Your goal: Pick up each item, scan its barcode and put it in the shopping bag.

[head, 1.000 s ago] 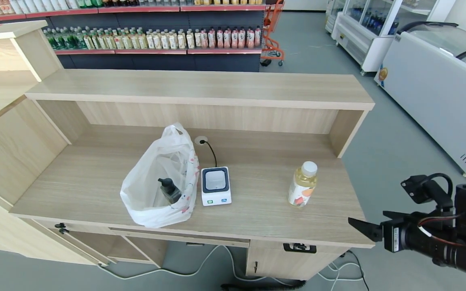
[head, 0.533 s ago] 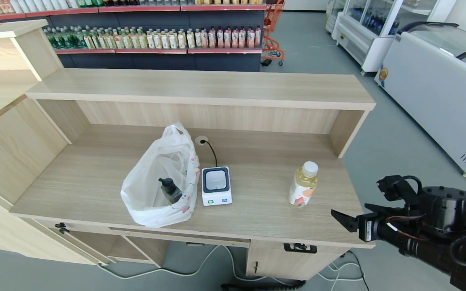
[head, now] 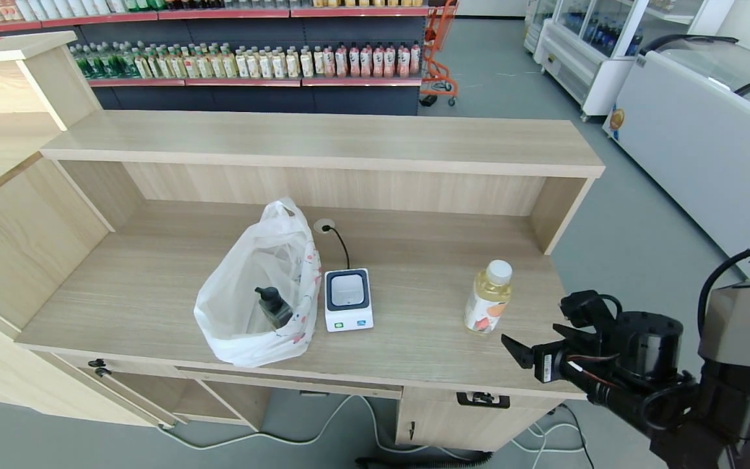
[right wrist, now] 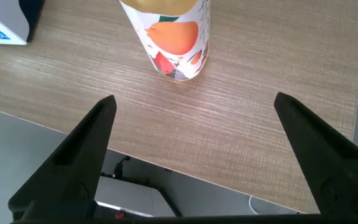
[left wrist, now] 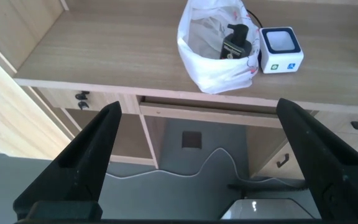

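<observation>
A pale wooden shop counter (head: 414,345) stands before me, with drink shelves (head: 251,65) behind it. My right pincer (right wrist: 196,102) hangs spread wide and empty over the counter's near right corner. The yellow drink bottle (head: 487,305) stands upright just beyond it, near the right edge. The scanner (head: 347,299) sits mid-counter toward the front edge. The shopping bag (head: 232,326) is just beside it on the left, with a dark pump bottle (head: 273,307) inside. My left pincer (left wrist: 199,107) is also spread and empty, out in front of the counter's front edge.
</observation>
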Controlling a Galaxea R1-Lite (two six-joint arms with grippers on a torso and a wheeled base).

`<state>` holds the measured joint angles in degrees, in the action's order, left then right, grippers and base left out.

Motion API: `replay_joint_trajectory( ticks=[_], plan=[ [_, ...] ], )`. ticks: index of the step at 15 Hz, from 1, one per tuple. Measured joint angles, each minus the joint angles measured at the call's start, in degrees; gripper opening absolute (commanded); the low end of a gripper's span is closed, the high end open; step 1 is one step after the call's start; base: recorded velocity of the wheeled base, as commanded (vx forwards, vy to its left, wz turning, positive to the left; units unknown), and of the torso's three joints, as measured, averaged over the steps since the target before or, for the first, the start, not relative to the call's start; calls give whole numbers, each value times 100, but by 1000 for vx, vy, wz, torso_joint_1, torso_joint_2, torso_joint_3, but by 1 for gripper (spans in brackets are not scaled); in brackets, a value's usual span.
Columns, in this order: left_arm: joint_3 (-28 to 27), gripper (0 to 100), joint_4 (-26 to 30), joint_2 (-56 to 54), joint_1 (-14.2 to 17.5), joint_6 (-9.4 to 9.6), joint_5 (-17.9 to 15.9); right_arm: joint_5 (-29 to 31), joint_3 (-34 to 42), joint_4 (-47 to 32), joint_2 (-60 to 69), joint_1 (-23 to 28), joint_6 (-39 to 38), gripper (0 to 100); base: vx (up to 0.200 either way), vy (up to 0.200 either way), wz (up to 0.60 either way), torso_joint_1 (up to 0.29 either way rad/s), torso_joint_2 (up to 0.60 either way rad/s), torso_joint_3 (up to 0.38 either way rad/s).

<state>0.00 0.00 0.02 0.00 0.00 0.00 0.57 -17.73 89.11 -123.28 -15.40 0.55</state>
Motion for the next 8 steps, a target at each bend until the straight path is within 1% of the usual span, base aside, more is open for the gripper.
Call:
replay_joint_trajectory(
  ticks=[4,8],
  plan=[
    [0,100,0,0,0,0,0,306,-801,-2,-478,-146,-28,100,0,0,0,0,0,0],
    [0,100,0,0,0,0,0,380,-1393,-21,-795,-273,-28,100,0,0,0,0,0,0]
  ],
)
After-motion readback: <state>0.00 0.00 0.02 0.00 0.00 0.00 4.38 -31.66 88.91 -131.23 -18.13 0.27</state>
